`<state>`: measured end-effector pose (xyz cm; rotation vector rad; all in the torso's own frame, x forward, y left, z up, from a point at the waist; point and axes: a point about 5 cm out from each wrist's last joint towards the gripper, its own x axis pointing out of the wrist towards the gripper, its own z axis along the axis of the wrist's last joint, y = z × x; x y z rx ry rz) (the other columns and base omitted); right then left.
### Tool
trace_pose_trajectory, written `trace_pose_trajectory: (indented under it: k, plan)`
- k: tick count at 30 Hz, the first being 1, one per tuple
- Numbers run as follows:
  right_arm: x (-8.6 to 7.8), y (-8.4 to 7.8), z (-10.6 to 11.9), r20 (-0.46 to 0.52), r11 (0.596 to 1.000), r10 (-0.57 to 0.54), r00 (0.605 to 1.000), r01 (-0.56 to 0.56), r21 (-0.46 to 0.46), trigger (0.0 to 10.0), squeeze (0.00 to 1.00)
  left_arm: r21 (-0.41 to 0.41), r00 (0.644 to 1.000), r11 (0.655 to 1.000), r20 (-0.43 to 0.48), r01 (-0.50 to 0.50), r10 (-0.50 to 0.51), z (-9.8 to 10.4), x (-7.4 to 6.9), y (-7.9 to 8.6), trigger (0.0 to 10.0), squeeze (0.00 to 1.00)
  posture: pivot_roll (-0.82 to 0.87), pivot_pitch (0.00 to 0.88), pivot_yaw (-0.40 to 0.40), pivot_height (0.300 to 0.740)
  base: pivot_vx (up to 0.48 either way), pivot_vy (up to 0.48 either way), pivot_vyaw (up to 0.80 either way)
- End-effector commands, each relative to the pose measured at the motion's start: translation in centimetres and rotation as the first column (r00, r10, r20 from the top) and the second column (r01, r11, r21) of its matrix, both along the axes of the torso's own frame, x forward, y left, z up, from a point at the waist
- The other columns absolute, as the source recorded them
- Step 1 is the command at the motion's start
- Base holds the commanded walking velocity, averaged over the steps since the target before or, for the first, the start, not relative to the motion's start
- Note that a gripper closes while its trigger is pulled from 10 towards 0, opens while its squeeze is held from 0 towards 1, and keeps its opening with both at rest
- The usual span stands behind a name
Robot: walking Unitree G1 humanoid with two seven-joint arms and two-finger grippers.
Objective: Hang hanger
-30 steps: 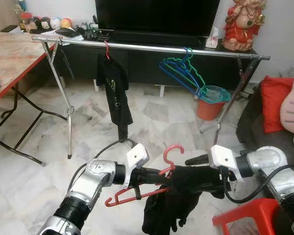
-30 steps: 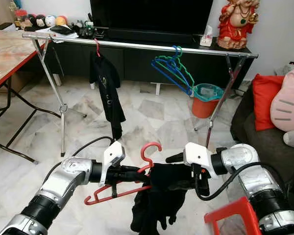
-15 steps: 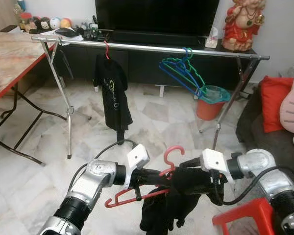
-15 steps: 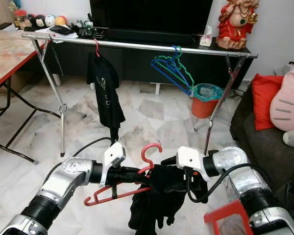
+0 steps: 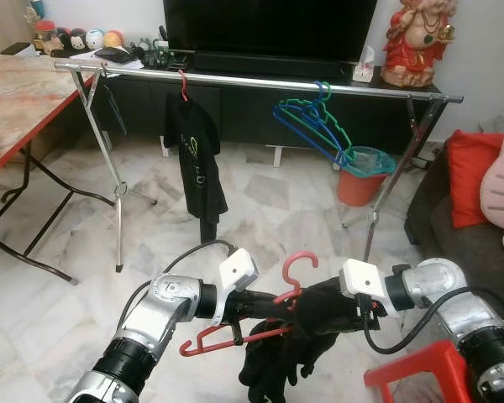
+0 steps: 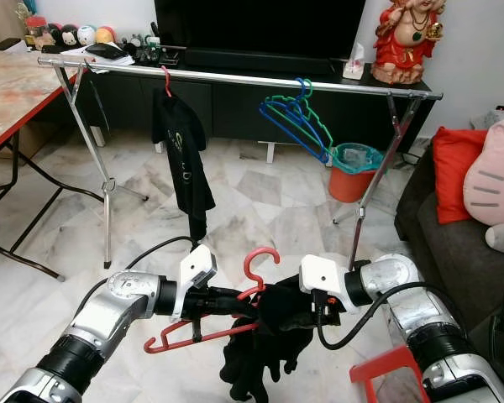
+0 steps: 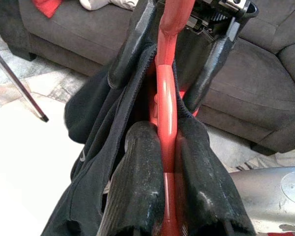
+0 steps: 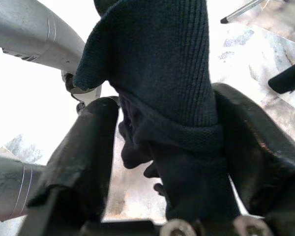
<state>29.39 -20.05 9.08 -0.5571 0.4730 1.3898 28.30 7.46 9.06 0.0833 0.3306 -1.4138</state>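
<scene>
While both arms reach in toward each other low in front of the robot, the left gripper (image 7: 164, 147) has its two black fingers pressed tight on the shaft of the red hanger (image 5: 273, 315), squeezing it from both sides just below the hook. The hook curls up free above the grip, and the hanger's long bar slants down toward the robot's left. A black garment (image 5: 281, 357) is draped over the hanger's right end and droops in a bunch beneath it, above the marble floor (image 5: 260, 210).

Over to the right gripper (image 8: 162, 142): its fingers sit on either side of a thick fold of that dark knitted cloth, open around it, right next to the left gripper's fingertips. In the left wrist view the two grippers nearly meet around the hanger.

Well beyond them stands the metal clothes rail (image 5: 260, 81), running across the room in front of the TV cabinet (image 5: 260, 117). A black shirt (image 5: 197, 151) on a red hanger already hangs near its left end, and a cluster of blue and green hangers (image 5: 315, 122) hangs further right. An orange bucket (image 5: 361, 176) sits behind the rail, and a red stool (image 5: 420, 374) shows by the right arm
</scene>
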Motion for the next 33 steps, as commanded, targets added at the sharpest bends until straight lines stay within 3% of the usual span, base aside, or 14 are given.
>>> trace_pose_trajectory:
  k: [1, 33]
  plan:
    - [0.1, 0.3, -0.2, -0.005, 1.000, 0.015, 1.000, -0.015, -0.013, 0.0, 0.00, -0.029, 0.999, 0.999, 0.048, 0.019, -0.017, 1.3, 0.2, -0.5, 10.0, 0.00, -0.02, 0.000, -0.063, 0.740, 0.000, 0.000, 0.00]
    - [-0.2, 1.5, -0.8, -0.059, 0.998, 0.030, 0.998, -0.027, 0.049, 0.0, 0.00, -0.062, 0.992, 0.998, 0.124, 0.033, -0.026, 2.0, 0.5, -1.2, 10.0, 0.00, -0.02, 0.000, -0.070, 0.740, 0.000, 0.000, 0.00]
